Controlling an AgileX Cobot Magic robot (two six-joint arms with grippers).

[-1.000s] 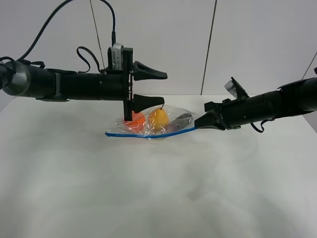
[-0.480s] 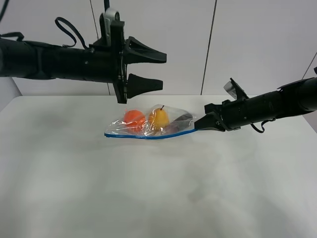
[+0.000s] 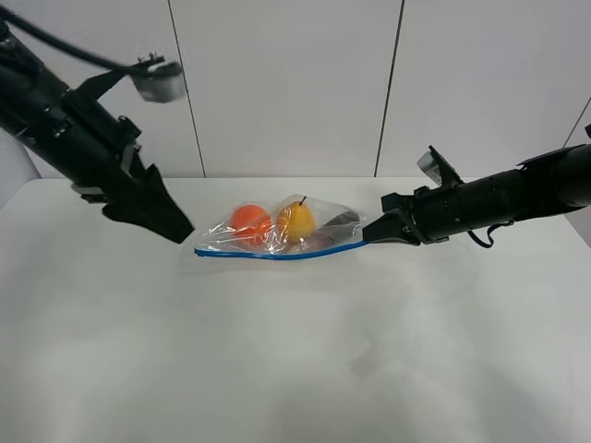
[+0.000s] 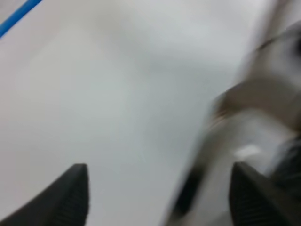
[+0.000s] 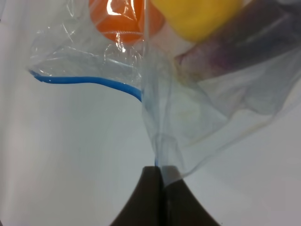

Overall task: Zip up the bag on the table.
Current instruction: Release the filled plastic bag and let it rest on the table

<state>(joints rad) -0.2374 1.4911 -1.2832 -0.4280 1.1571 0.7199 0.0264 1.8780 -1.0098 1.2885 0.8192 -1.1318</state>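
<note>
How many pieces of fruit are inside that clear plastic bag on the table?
3. Seen from the high camera: a round orange fruit on the left, a yellow pear in the middle, a dark purple piece on the right. Others may be hidden behind them.

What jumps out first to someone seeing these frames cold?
A clear bag of bright fruit lies on the white table, blue zipper strip along its near edge. The right pincer is shut on its right corner; the left pincer hangs open off to its left, touching nothing.
</note>
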